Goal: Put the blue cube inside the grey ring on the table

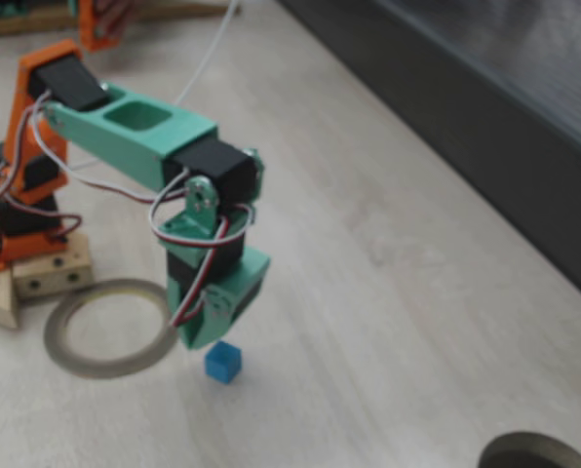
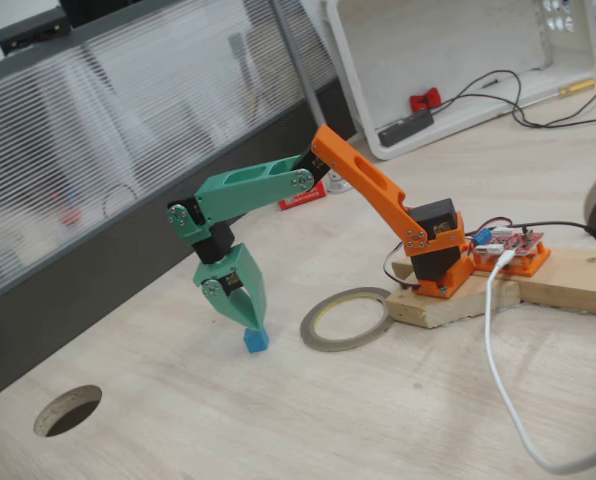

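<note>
Fingers of the gripper (image 2: 254, 326) point straight down just over the cube (image 2: 256, 341), their gap closed, ring (image 2: 347, 319) beside.

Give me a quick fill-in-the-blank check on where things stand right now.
1. The blue cube rests on the ____.
2. The cube lies ____ the grey ring, not within it.
3. The gripper sits directly ____ the cube.
4. The gripper's colour is ____.

Missing words: table; outside; above; green
</note>
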`<state>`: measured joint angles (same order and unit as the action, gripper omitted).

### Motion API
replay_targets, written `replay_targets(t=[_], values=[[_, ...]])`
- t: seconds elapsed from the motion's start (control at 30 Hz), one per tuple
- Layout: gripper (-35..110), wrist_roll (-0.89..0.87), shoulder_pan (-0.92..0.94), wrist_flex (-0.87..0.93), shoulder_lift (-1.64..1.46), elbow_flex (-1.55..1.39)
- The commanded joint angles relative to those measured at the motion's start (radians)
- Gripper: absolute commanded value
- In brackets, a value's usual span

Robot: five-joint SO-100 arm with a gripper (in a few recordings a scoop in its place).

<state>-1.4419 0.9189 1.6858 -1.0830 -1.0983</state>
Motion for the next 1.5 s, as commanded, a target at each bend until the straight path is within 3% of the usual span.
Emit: replay_targets(t=[0.0,0.17,0.8,1.07,1.47], values=[[1,-0.014,0.011,-0.112,-0.008,0.015],[1,-0.014,0.011,-0.219,-0.006,0.005],[1,-0.017,0.011,-0.207,-0.006,0.002],[1,-0.018,0.009,-0.043,-0.006,0.003],[1,-0.014,0.009,-0.037,-0.008,0.005]])
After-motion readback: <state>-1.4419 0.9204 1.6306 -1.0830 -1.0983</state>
